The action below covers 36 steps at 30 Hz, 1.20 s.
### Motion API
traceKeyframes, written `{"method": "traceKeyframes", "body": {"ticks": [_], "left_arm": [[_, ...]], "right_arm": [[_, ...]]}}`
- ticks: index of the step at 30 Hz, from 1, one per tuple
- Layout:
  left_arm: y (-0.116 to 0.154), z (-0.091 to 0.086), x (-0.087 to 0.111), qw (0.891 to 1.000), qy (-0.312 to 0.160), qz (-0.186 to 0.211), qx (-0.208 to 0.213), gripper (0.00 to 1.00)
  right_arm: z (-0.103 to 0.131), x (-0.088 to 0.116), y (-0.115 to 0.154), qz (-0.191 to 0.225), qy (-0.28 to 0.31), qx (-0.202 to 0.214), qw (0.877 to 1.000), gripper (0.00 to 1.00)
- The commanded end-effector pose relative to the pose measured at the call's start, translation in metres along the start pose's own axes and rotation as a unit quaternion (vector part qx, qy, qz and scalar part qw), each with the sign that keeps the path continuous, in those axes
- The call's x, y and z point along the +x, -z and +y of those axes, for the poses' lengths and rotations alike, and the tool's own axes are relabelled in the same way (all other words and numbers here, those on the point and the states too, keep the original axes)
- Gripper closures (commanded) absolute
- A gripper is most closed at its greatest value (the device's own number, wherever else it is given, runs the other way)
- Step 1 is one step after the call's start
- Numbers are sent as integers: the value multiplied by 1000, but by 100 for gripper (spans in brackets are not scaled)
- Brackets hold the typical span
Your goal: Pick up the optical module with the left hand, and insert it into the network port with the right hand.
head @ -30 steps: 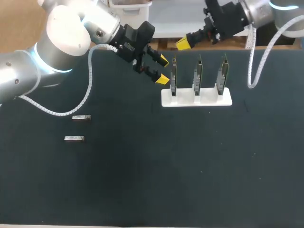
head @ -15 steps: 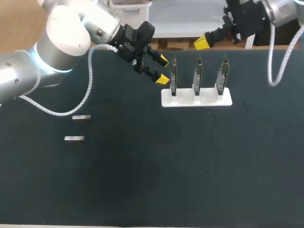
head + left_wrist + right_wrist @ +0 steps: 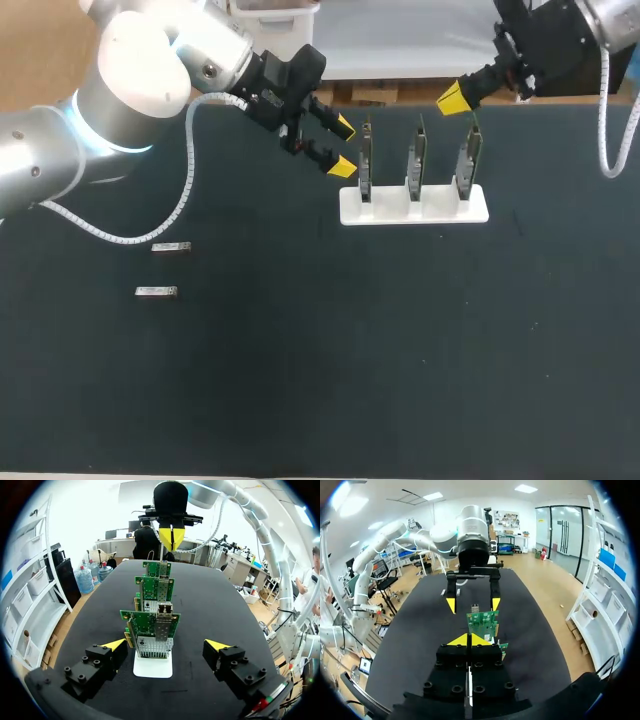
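So, the left gripper (image 3: 341,146) hangs wide open with nothing in it. Its yellow tips are just beside the leftmost card (image 3: 365,160) in the white holder (image 3: 413,207), and as far as I can tell they aren't touching it. From the left wrist view that card stands right ahead of the spread fingers, with its network port (image 3: 156,640) facing the gripper and the other two cards lined up behind it.

The right gripper (image 3: 455,99) has its fingers pressed together on nothing. It sits over the table's far edge, just above and behind the rightmost card (image 3: 468,155).

The holder is close to that far edge, so things are tight back there with both arms crowding it.

The two optical modules (image 3: 171,247) (image 3: 156,292) lie flat on the left side of the dark table (image 3: 400,350), a little apart from each other and well apart from the holder. The left arm's white cable (image 3: 187,185) loops down near the farther module. A wide stretch of mat runs between the modules and the holder, and from the holder to the near edge.
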State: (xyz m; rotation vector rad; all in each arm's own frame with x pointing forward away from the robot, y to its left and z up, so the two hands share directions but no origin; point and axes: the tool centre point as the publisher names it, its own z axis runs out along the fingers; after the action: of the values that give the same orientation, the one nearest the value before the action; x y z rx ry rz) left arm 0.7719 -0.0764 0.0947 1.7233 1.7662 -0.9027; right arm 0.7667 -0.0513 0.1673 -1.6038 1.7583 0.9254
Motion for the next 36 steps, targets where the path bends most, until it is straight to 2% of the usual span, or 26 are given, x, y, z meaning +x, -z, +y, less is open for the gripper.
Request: {"method": "traceKeyframes", "body": {"ticks": [1,14,33,34,35,36], "left_arm": [[0,1,-1,1000,1,2,1,0],[0,1,-1,1000,1,2,1,0],[0,1,-1,1000,1,2,1,0],[0,1,-1,1000,1,2,1,0],[0,1,-1,1000,1,2,1,0],[0,1,-1,1000,1,2,1,0]], "right_arm": [[-2,2,-4,7,2,0,1000,100],[-10,10,-3,14,7,-14,1000,100],[-8,14,-7,17,4,-8,1000,100],[-8,14,-7,21,4,-7,1000,88],[-8,14,-7,23,1,-3,1000,0],[-8,14,-7,23,1,-3,1000,0]]}}
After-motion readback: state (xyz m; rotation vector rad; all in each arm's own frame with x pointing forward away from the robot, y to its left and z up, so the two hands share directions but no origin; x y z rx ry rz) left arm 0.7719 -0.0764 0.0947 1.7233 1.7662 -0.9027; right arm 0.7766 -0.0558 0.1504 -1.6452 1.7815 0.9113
